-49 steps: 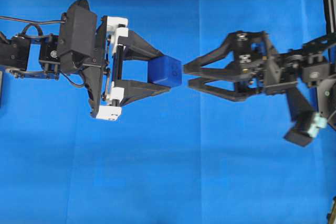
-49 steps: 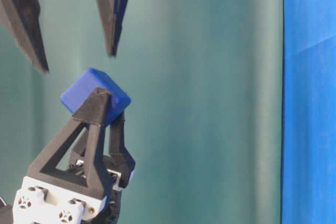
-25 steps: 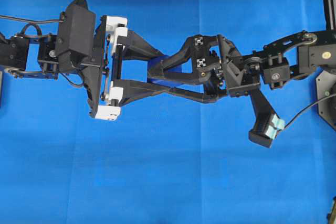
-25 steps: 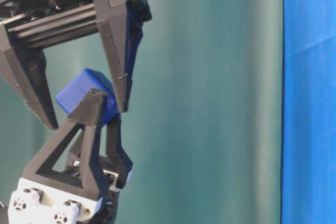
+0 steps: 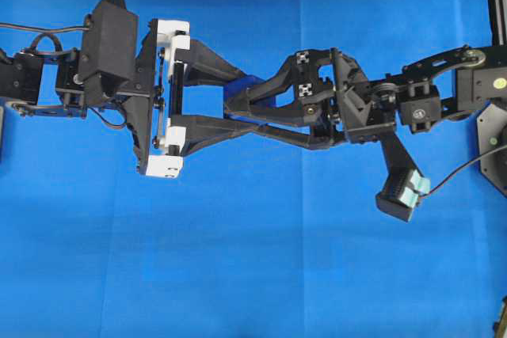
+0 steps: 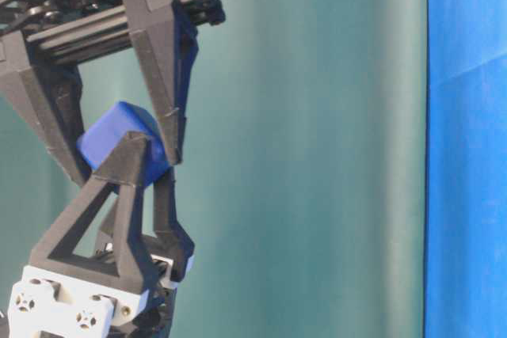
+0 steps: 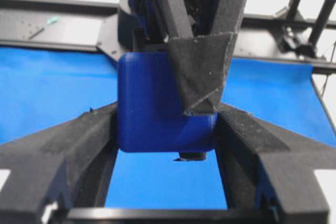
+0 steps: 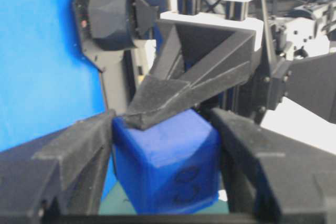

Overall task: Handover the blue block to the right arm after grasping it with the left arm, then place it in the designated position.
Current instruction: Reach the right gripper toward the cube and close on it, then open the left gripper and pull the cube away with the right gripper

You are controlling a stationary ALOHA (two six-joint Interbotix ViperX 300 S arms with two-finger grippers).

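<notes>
While both grippers clamp it, blue block (image 8: 173, 171) shows "3".

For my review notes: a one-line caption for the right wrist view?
Mid-handover: right gripper closed around the blue block that the left gripper also clamps.

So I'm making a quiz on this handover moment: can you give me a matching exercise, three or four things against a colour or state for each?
Things:
1. blue block
2. left gripper
3. right gripper
4. cloth

Descriptions:
A. bright blue, lying flat under both arms
B. all-black fingers, reaching in from the right of the overhead view
C. royal blue, pinched between two pairs of fingers
D. black fingers on white brackets, clamped on the cube

Pairs: 1-C, 2-D, 3-B, 4-A
</notes>
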